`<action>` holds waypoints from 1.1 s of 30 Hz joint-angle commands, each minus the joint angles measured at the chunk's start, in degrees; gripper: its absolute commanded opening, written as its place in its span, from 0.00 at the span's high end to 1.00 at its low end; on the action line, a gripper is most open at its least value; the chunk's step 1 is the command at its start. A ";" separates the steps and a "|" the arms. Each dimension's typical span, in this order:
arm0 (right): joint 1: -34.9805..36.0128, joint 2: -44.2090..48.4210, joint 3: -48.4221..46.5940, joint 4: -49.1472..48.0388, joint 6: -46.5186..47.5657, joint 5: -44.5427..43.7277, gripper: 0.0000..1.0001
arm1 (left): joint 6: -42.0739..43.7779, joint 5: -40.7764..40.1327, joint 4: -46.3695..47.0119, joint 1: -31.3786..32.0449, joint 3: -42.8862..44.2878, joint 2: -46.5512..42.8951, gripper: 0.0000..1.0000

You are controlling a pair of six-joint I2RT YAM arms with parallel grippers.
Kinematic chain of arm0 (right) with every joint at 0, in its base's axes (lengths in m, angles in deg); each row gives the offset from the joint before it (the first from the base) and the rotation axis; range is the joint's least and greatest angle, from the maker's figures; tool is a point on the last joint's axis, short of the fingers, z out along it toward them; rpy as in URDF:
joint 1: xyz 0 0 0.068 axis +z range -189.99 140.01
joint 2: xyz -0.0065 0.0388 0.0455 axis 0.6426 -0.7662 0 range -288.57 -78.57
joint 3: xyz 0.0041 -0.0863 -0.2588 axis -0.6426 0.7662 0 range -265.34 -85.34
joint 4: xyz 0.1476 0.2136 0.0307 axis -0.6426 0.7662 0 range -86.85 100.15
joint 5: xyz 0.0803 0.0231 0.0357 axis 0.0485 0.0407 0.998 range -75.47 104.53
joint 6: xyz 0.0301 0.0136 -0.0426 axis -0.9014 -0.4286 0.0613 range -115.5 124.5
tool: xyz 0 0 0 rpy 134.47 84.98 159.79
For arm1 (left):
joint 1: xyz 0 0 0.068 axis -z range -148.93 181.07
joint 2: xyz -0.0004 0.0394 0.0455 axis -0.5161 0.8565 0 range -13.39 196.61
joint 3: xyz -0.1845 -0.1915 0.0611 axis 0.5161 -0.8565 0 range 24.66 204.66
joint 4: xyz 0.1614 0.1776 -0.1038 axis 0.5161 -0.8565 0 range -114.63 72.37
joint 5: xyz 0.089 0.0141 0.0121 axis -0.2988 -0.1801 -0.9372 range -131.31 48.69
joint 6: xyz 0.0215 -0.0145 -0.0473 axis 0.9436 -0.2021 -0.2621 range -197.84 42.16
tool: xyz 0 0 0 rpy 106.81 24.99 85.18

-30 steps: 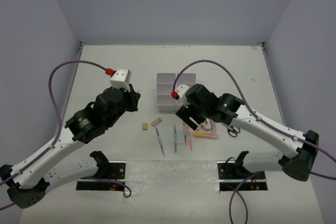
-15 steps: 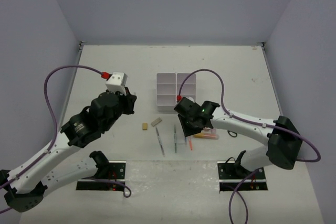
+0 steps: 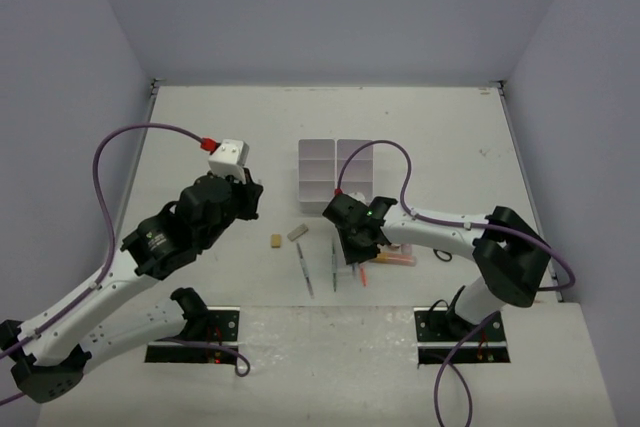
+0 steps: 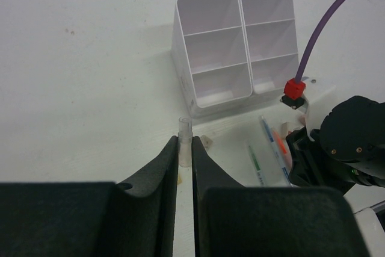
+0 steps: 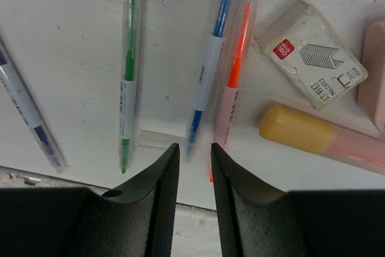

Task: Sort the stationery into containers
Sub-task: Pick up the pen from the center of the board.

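right gripper [image 5: 195, 148] over the pens, jaws a narrow slit apart, nothing between; blue pen [image 5: 207, 76] tip sits just above them, lower centre of wrist view. left gripper [image 4: 185, 144] nearly pinched, clear tube [image 4: 185, 129] at its tips, can't tell if gripped. organizer [image 3: 336, 162] mid-frame in top view, just above the pens
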 commanded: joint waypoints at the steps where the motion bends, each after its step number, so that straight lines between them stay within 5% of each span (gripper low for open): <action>1: 0.23 1.12 0.09 -1.58 -1.96 -2.80 0.69 | 1.57 0.63 0.54 -0.28 -0.65 0.28 1.00; 18: 1.07 3.36 -5.02 0.00 -2.82 -2.95 0.69 | -0.32 -5.08 -3.32 -0.30 -0.93 -4.14 1.00; 33: 3.05 -7.84 -14.26 1.66 -5.20 -4.26 0.64 | 0.01 -5.28 -1.74 -0.33 -4.16 -7.11 1.00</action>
